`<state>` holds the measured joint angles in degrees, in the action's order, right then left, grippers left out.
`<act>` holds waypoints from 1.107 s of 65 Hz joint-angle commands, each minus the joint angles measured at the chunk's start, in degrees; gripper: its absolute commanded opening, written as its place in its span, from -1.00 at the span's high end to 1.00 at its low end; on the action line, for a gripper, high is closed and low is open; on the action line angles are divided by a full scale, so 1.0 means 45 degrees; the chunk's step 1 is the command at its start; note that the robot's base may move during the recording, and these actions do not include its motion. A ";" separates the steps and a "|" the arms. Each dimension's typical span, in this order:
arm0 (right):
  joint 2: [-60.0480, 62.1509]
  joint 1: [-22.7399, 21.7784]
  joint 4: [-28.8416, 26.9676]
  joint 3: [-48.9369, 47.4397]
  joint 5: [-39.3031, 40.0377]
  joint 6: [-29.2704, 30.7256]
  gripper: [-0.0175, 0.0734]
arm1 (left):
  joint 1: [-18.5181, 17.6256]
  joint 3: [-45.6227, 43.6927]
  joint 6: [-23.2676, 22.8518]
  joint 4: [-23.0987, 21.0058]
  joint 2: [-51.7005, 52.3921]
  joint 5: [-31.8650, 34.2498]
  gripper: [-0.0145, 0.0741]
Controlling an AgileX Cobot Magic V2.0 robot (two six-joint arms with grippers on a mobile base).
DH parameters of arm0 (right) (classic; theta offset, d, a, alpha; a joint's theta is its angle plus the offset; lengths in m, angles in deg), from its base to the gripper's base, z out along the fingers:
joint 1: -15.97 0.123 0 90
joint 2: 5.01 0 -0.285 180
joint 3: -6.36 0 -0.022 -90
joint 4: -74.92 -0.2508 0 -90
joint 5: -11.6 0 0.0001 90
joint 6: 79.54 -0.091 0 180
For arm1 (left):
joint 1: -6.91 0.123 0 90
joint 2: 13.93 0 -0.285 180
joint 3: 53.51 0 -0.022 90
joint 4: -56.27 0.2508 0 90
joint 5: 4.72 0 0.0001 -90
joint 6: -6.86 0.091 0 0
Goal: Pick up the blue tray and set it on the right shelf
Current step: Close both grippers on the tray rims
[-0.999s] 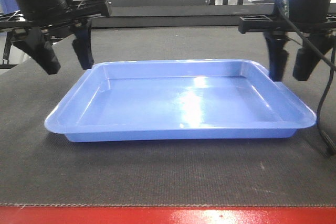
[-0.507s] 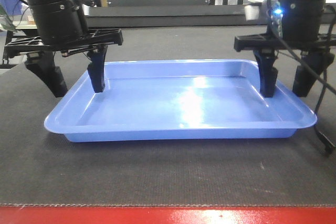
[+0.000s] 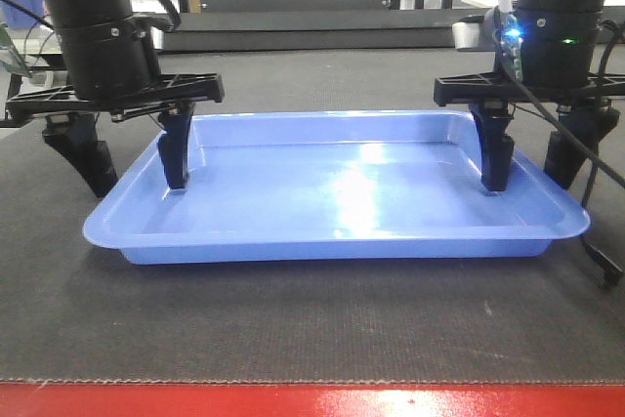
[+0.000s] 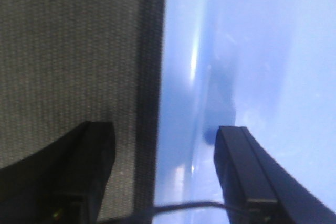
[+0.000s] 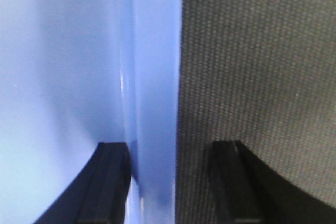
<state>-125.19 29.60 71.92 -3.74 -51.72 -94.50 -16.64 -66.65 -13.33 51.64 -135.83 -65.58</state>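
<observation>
Step in hand: grasp, pre-clench. Tray (image 3: 342, 192) lies flat on the bench (image 3: 293, 339), centre of front view, long side toward cam, nothing in it.

L fingers (image 3: 176, 158) are released and straddle the tray's L short rim, one inside low by the wall, the other outside over the carpet. L wrist view agrees: the rim runs up between them w/ a gap each side. R fingers (image 3: 496, 158) are the same at the R short rim, released, one in, one out. Can't tell if the inner tips touch the tray floor.

Next move, prob.: clench both pairs on the rim walls together, then lift level and in sync. Shelf isn't in any view, so carrying the tray there likely means a swing or base turn to the R.

Tray: glossy light-blue plastic, wide and shallow, rounded corners, flared rim, low sloped walls, bright glare mid-floor. Thin slick rim, so slip or tilt is a risk if one side lifts first.
</observation>
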 commanded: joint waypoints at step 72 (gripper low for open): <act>0.1591 -0.0009 -0.0145 -0.1273 -0.0251 -0.0152 0.08 | -0.0113 -0.1029 0.0251 -0.0142 0.1251 -0.0770 0.66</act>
<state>-124.58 29.60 70.49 -6.29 -52.89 -93.91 -16.85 -68.09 -12.35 50.12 -135.66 -67.22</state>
